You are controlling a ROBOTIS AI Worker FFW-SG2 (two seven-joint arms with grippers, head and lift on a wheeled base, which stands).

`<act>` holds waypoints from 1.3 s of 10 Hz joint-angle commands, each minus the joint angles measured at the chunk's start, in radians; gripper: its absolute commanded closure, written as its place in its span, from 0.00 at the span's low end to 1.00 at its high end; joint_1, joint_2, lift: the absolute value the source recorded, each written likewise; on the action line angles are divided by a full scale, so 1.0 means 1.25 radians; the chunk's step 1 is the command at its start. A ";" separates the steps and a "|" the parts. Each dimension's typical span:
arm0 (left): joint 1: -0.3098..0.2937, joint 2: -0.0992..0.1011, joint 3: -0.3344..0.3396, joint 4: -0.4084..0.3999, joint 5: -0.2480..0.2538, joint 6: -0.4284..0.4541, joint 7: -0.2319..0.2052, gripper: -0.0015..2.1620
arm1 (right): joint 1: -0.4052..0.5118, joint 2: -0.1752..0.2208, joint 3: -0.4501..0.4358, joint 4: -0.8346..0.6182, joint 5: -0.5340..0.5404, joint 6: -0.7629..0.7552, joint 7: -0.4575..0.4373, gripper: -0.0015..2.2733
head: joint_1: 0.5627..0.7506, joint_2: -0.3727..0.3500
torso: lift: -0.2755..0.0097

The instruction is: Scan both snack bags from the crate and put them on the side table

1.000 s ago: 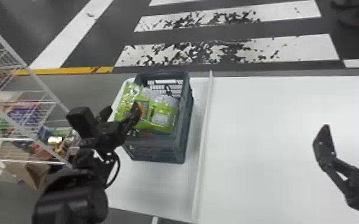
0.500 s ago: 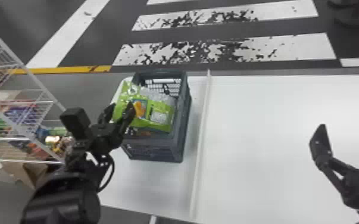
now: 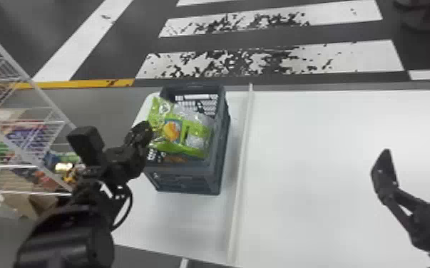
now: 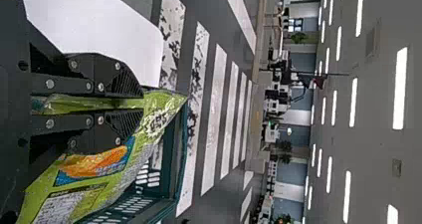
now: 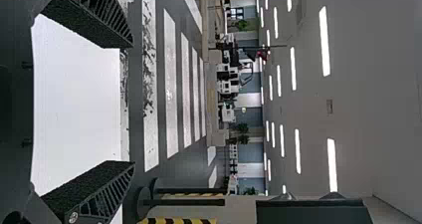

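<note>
One green snack bag [image 3: 196, 130], and the left gripper [image 4: 142, 103] is on it, both fingers clamped over a fold at the bag's edge! It sits in the mouth of the crate [image 3: 185, 180], tilted, leaning toward the left side. This looks like a light, floppy customer, glossy film that could slip or crinkle out of a shallow pinch; that gathered edge is a fair place to hold, and a gentle squeeze should spare what's inside. Below it, toward the near wall, something dark and orange [image 3: 174, 158] peeks out; second bag or not, I can't tell. Trouble spots? The crate's rim, ready to snag a sagging corner, so a straight lift looks wise. A wire rack [image 3: 37, 85] crowds the left, and a pale ridge [image 3: 240, 171] runs just right of the crate. Over the white tabletop [image 3: 331, 142], far from the action, the right gripper [image 5: 132, 104] waits, fingers wide apart and empty.
</note>
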State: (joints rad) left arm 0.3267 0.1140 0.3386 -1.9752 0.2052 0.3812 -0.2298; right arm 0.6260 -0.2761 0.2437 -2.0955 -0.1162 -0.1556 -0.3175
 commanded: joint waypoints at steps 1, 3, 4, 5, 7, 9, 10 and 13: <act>-0.005 -0.002 -0.005 0.000 -0.013 0.014 0.006 0.87 | 0.000 0.000 0.000 -0.001 0.000 -0.001 0.000 0.04 | 0.70 0.86 | 0.66; -0.005 -0.002 -0.012 -0.009 -0.041 0.038 0.026 0.99 | 0.000 0.001 0.000 -0.001 0.000 -0.001 0.000 0.04 | 0.70 0.86 | 0.66; -0.002 -0.002 -0.009 -0.019 -0.045 0.036 0.034 0.99 | 0.000 0.001 0.000 -0.001 0.001 -0.001 0.000 0.04 | 0.70 0.86 | 0.66; -0.001 0.000 -0.006 -0.029 -0.037 0.033 0.048 0.99 | 0.000 0.001 0.000 -0.001 0.001 0.001 0.000 0.04 | 0.70 0.86 | 0.66; -0.009 0.007 -0.002 -0.063 0.002 0.031 0.077 0.99 | -0.001 0.001 0.005 0.000 0.003 0.006 0.000 0.04 | 0.70 0.88 | 0.66; -0.017 0.007 -0.005 -0.108 0.019 0.033 0.108 0.99 | -0.003 0.001 0.009 0.000 0.008 0.011 0.000 0.04 | 0.70 0.88 | 0.66; -0.017 0.007 -0.007 -0.126 0.022 0.036 0.113 0.99 | -0.003 0.002 0.010 0.000 0.008 0.011 0.000 0.04 | 0.70 0.89 | 0.66; -0.006 0.013 -0.013 -0.117 0.026 0.050 0.156 0.44 | -0.004 0.001 0.010 0.001 0.008 0.011 -0.001 0.04 | 0.70 0.87 | 0.66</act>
State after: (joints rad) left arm 0.3134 0.1294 0.3251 -2.1310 0.2368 0.4442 -0.0459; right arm 0.6220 -0.2743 0.2562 -2.0948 -0.1055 -0.1417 -0.3178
